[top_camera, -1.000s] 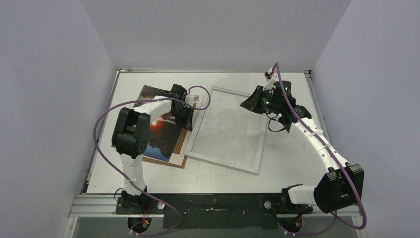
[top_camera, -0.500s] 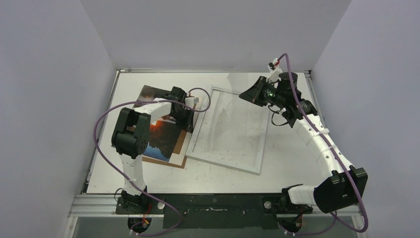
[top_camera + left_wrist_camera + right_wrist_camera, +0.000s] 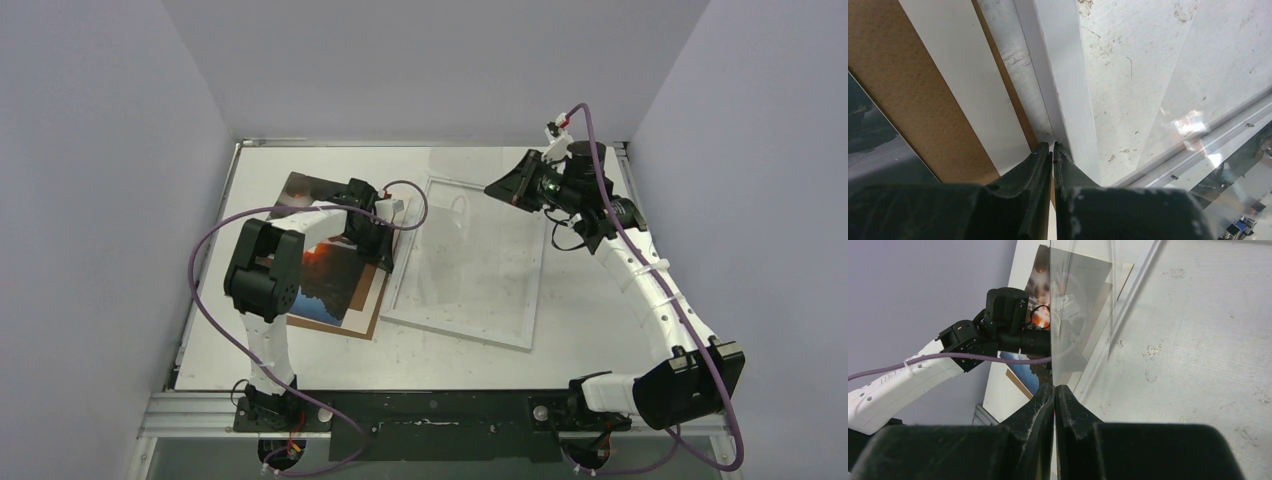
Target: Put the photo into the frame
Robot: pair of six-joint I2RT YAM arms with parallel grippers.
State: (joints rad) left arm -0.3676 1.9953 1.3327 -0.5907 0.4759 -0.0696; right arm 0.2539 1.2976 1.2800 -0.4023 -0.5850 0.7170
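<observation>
The photo [image 3: 325,275], a dark sunset print, lies on the brown backing board [image 3: 368,310] at the left. The white-bordered frame [image 3: 455,325] lies flat beside it in the middle. My right gripper [image 3: 492,192] is shut on the far edge of the frame's clear pane [image 3: 470,230] and holds that end tilted up. In the right wrist view [image 3: 1054,387] the pane [image 3: 1073,315] runs away edge-on from the shut jaws. My left gripper [image 3: 385,250] is shut, and in its wrist view its tips [image 3: 1053,146] rest against the outer edge of the frame's left border [image 3: 1068,90].
A white strip [image 3: 958,80] lies on the brown board [image 3: 898,90] next to the frame. Grey walls close in the table on three sides. The left arm [image 3: 998,335] reaches over the photo.
My right gripper has risen, tilting the clear pane up. The frame has shifted slightly to the right. The left gripper has hardly moved.
</observation>
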